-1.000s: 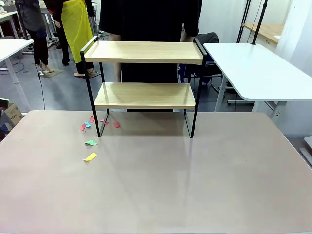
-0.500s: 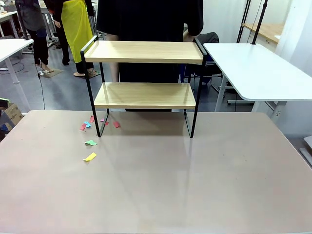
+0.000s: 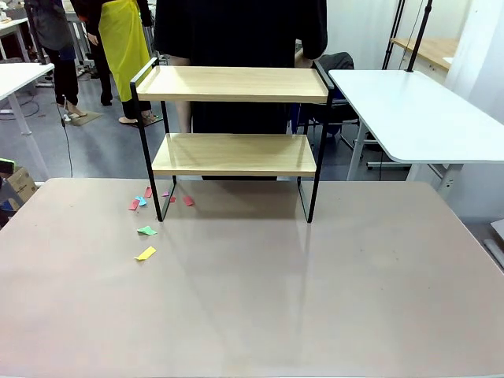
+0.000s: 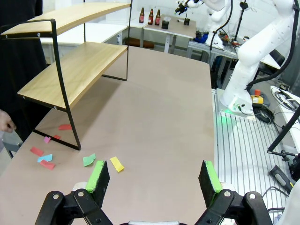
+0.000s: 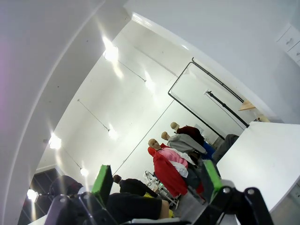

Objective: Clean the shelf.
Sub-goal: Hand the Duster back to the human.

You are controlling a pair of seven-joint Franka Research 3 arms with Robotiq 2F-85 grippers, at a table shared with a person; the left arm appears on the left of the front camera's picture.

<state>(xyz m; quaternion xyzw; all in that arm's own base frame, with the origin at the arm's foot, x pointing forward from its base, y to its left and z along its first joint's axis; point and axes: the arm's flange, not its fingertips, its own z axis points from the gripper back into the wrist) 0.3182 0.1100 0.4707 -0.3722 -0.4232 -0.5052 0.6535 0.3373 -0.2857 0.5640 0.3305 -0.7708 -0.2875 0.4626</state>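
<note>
The shelf (image 3: 234, 153) stands at the far side of the brown table, two bare light wooden boards in a thin black frame; the left wrist view has the shelf (image 4: 70, 70) at its upper left. Several small coloured paper scraps (image 3: 146, 231) lie on the table by the shelf's left legs, and the same scraps (image 4: 89, 160) lie just ahead of my left gripper (image 4: 153, 179). That gripper hovers open above the table's near-left part, nothing between its green pads. My right gripper (image 5: 157, 182) is open too and points up at the ceiling and wall.
A person in black (image 3: 240, 31) stands right behind the shelf, a hand (image 4: 5, 124) showing at its end. A white table (image 3: 413, 114) stands at the back right. The other arm's white base (image 4: 253, 61) rises beyond the table's edge.
The person behind the shelf has shifted slightly. The shelf, the scraps and the table have not moved.
</note>
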